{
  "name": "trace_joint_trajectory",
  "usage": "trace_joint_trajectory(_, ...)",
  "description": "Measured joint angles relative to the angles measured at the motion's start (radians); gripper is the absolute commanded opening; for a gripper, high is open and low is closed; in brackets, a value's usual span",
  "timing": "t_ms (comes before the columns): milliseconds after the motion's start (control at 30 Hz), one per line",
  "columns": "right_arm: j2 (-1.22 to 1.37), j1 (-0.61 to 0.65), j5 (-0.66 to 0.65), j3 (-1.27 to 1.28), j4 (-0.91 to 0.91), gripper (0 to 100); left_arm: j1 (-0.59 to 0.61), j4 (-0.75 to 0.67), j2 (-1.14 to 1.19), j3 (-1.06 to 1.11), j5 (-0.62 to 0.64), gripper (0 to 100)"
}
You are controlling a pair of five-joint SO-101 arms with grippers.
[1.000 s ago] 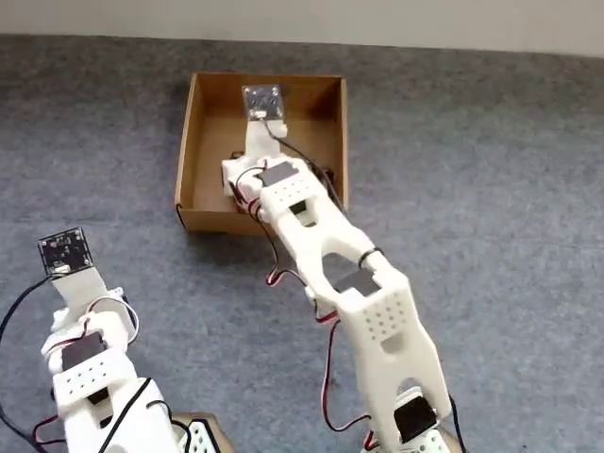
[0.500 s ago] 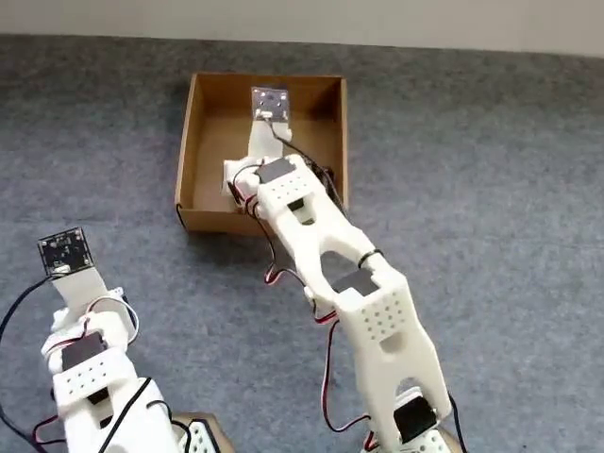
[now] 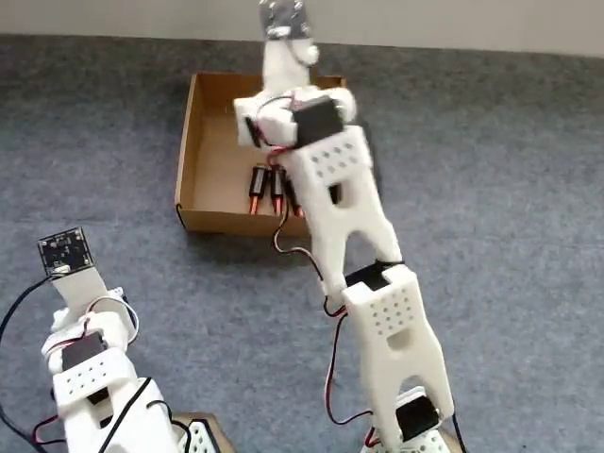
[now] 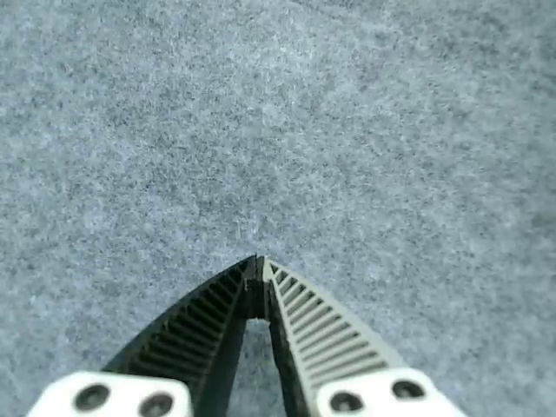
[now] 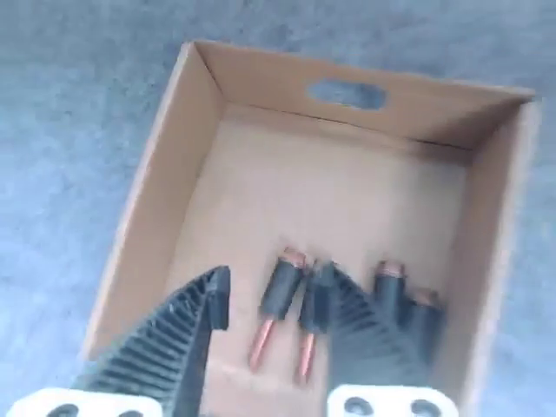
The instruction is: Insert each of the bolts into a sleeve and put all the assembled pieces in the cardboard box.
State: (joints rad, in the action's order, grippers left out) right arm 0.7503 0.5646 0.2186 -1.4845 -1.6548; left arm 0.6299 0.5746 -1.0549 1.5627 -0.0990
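Observation:
The cardboard box [image 3: 186, 142] stands at the back of the grey carpet. Several assembled pieces [image 3: 266, 189], copper bolts in black sleeves, lie side by side on its floor near the front wall. My right arm [image 3: 326, 160] is raised over the box. In the right wrist view its gripper [image 5: 274, 278] hangs open and empty above the pieces [image 5: 280, 291], with the box [image 5: 347, 87] below it. One finger [image 5: 352, 317] partly hides a piece. My left gripper [image 4: 259, 265] is shut on nothing, just above bare carpet at the front left.
Grey carpet [image 3: 491, 142] surrounds the box on all sides. The left arm [image 3: 85, 340] sits at the front left corner, well apart from the box. A pale strip runs along the far edge.
The right arm has risen out of the box and stretched toward the back, uncovering the pieces on the box floor. The left arm has not moved.

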Motion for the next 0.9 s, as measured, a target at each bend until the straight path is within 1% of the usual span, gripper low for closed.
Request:
trace_joint_trajectory(33,-0.003,-0.002,-0.002,-0.074,-0.048,1.6,0.0,0.0,0.0,0.0,0.0,1)
trace_joint_trajectory(100,-0.008,-0.028,-0.003,-0.143,-0.08,0.7,0.0,0.0,0.0,0.0,0.0,1)
trace_joint_trajectory(267,-0.041,-0.158,-0.003,-0.164,-0.098,0.5,0.0,0.0,0.0,0.0,0.0,1)
trace_joint_trajectory(400,-0.193,-0.249,-0.003,-0.164,-0.098,0.5,0.0,0.0,0.0,0.0,0.0,1)
trace_joint_trajectory(500,-0.379,-0.262,-0.003,-0.104,-0.098,0.5,0.0,0.0,0.0,0.0,0.0,1)
trace_joint_trajectory(600,-0.612,-0.264,-0.003,0.087,-0.098,0.5,0.0,0.0,0.0,0.0,0.0,1)
trace_joint_trajectory(667,-0.784,-0.264,-0.003,0.284,-0.098,0.5,-0.003,0.0,0.0,0.003,0.0,1)
trace_joint_trajectory(833,-1.278,-0.267,-0.003,0.904,-0.089,0.5,-0.012,0.0,0.0,0.015,0.0,1)
trace_joint_trajectory(900,-1.481,-0.267,-0.009,1.174,-0.038,0.5,-0.012,0.0,0.0,0.015,0.0,1)
